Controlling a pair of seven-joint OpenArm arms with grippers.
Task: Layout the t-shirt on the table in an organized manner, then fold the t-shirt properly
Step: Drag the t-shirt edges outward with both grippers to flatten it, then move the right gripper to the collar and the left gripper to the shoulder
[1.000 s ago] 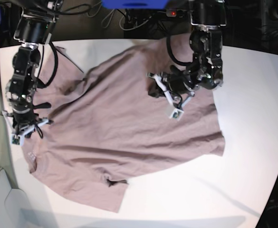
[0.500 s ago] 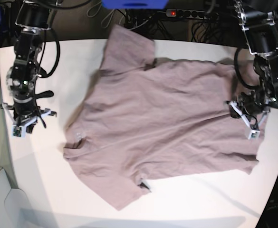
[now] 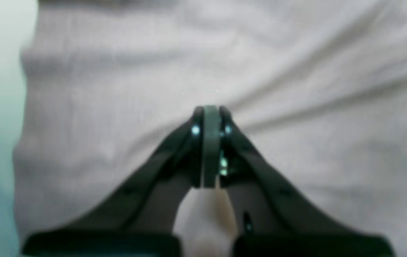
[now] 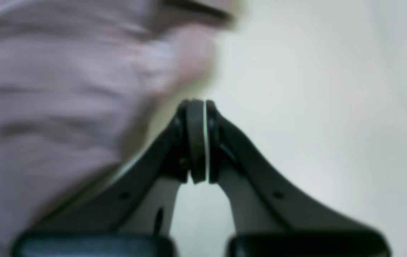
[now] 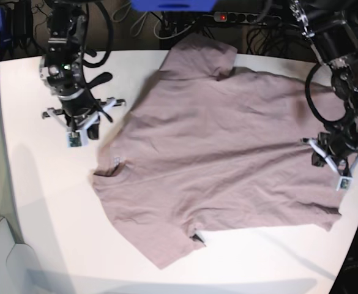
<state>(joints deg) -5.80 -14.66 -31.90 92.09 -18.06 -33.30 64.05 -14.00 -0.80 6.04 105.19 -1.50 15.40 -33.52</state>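
you are looking at the t-shirt (image 5: 227,153) lying spread over the middle and right of the desk (image 5: 44,202), mostly flat, with one sleeve reaching toward the far edge and another toward the near edge. the collar is facing the left side, and the hem is running along the right edge.

your left hand (image 5: 335,165) is sitting at the right edge over the hem area. in its wrist view the jaws are pressed together, and creases in the cloth are fanning out from the tip, so it is probably pinching a little fabric, though you cannot be sure. your right hand (image 5: 81,122) is hanging over bare desk near the far left corner, just beside the shirt's shoulder, jaws closed on nothing.

judging by the look of it, the shirt is light, soft and limp. it is going to drag, bunch and wrinkle rather than slide as one piece, and it is not fragile. you are best off taking hold at a doubled edge: hem corners, sleeve cuffs or shoulder seams, pinching both layers together.

no containers are showing anywhere on the desk.
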